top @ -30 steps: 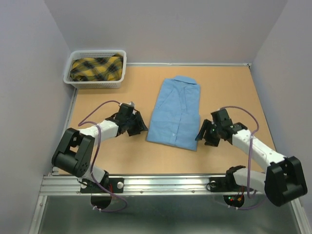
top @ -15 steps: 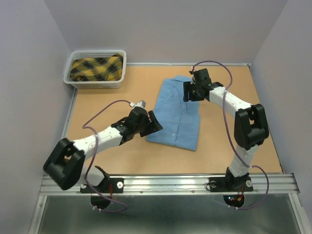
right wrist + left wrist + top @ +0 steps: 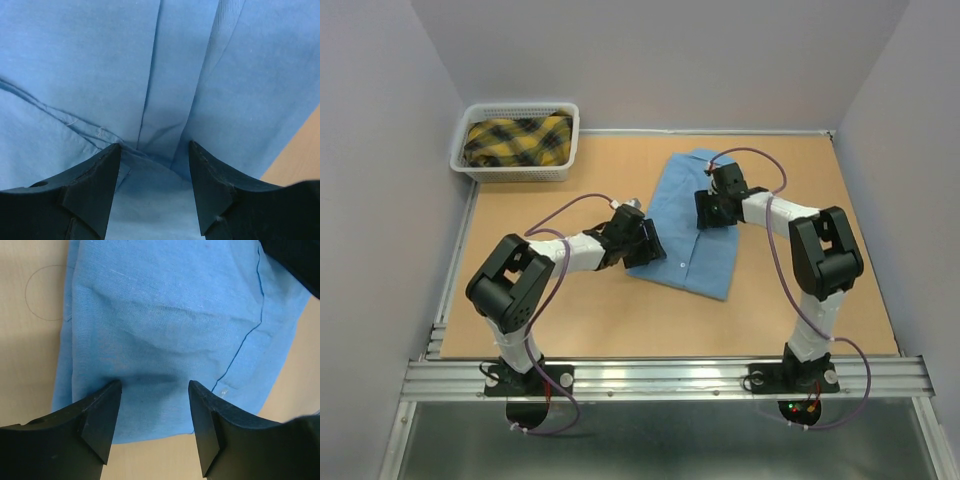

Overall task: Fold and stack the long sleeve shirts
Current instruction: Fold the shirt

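A folded light blue long sleeve shirt (image 3: 685, 225) lies slanted in the middle of the tan table, collar toward the far wall. My left gripper (image 3: 650, 245) is at the shirt's near-left edge. In the left wrist view its jaws are open and both fingertips rest on the blue cloth (image 3: 165, 315), with bare table just behind them. My right gripper (image 3: 712, 210) is over the shirt's upper right part. The right wrist view shows its jaws open too, tips down on the button-front folds (image 3: 100, 60), with the cloth slightly bunched between them.
A white basket (image 3: 465, 160) at the far left corner holds a yellow and black plaid cloth (image 3: 518, 140). Grey walls close off the table on three sides. The metal rail with the arm bases runs along the near edge (image 3: 650, 375).
The right arm swung from the near right to the collar, then down onto the shirt. The left gripper moved right onto the shirt's edge. The shirt now lies more slanted.
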`<state>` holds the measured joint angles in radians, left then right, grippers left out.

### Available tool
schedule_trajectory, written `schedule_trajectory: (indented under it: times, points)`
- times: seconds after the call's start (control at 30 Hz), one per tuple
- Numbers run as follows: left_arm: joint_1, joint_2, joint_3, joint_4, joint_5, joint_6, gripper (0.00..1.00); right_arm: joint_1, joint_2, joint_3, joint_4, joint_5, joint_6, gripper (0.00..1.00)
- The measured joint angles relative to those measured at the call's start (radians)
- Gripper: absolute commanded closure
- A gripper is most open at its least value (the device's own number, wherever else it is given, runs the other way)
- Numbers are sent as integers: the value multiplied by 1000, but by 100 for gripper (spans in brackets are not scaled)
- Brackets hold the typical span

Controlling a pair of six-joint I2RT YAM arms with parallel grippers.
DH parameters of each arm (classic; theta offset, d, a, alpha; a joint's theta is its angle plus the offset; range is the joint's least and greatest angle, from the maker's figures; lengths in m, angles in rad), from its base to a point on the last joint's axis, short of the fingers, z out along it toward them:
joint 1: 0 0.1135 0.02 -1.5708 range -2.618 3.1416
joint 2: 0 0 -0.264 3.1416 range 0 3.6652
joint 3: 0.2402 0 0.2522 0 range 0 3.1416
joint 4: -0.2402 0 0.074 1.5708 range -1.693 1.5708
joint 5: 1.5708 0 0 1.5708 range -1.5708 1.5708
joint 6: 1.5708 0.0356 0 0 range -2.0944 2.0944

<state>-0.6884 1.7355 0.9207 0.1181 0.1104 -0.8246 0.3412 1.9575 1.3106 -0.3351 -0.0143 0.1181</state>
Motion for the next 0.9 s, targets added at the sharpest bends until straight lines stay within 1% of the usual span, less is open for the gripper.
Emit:
schedule_trajectory:
  times: [0.1, 0.23, 0.33, 0.37, 0.43, 0.47, 0.53, 0.63, 0.73, 0.8, 0.83, 0.9]
  points:
    - [31, -3, 0, -11, 11, 44, 31, 3, -70, -102, 39, 10, 53, 38]
    - [141, -21, 1, -62, 8, 124, 31, 41, -204, -283, 85, 43, 179, 39]
    - [215, -25, 33, -134, -11, 199, 30, 94, -294, -383, 89, 60, 304, 41]
    - [237, -21, 56, -171, -39, 248, 29, 116, -323, -414, 90, 64, 349, 41]
    - [255, -10, 93, -216, -60, 305, 29, 179, -380, -471, 75, 77, 449, 41]
    - [259, -1, 113, -233, -74, 340, 29, 204, -391, -478, 66, 85, 481, 41]
    - [268, 25, 169, -261, -98, 409, 28, 312, -399, -482, 48, 92, 588, 41]
    - [284, 48, 224, -266, -111, 464, 28, 444, -383, -462, 42, 90, 700, 41]
    - [330, 30, 242, -267, -115, 483, 25, 517, -352, -413, 25, 97, 769, 39]
    - [352, -14, 235, -280, -124, 477, 22, 520, -352, -376, 16, 125, 775, 39]
    - [361, -48, 221, -280, -137, 467, 20, 515, -354, -343, 5, 145, 764, 38]
    - [374, -186, 165, -298, -154, 430, 1, 504, -359, -301, 6, 165, 742, 37]
